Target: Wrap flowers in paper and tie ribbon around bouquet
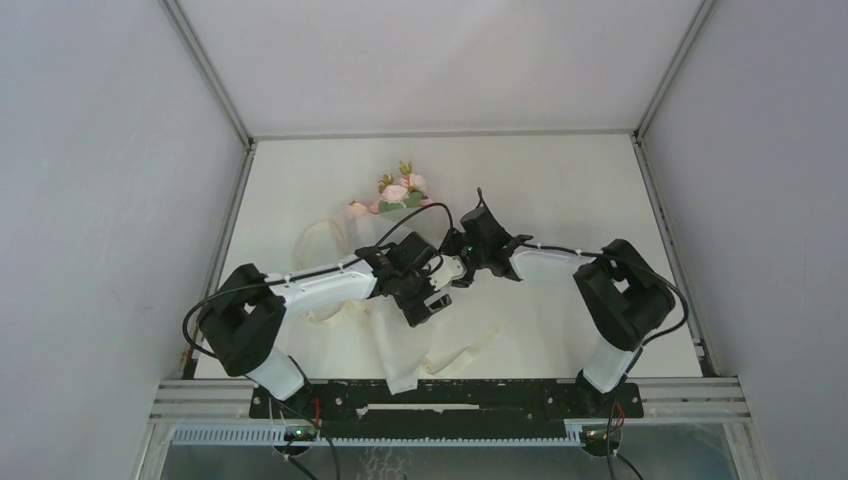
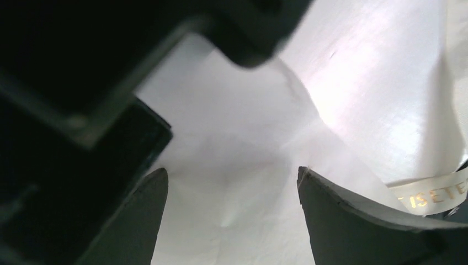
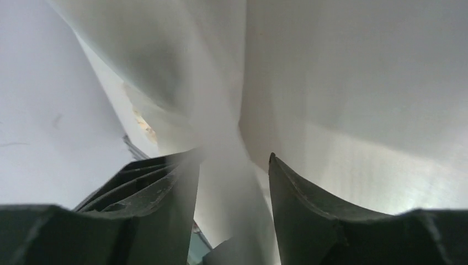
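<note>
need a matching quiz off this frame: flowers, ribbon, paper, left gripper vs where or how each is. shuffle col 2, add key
Column 1
1. pale pink flowers on thin green stems
2. narrow cream ribbon with printed lettering
3. creased off-white paper sheet
4. left gripper

Column 2
A. jaws wide open over paper
B. on the far part of the white table
C. a fold runs between the fingers of the right gripper
D. right beside one left-gripper finger

Pairs: 1-B, 2-D, 3-C, 4-A
</note>
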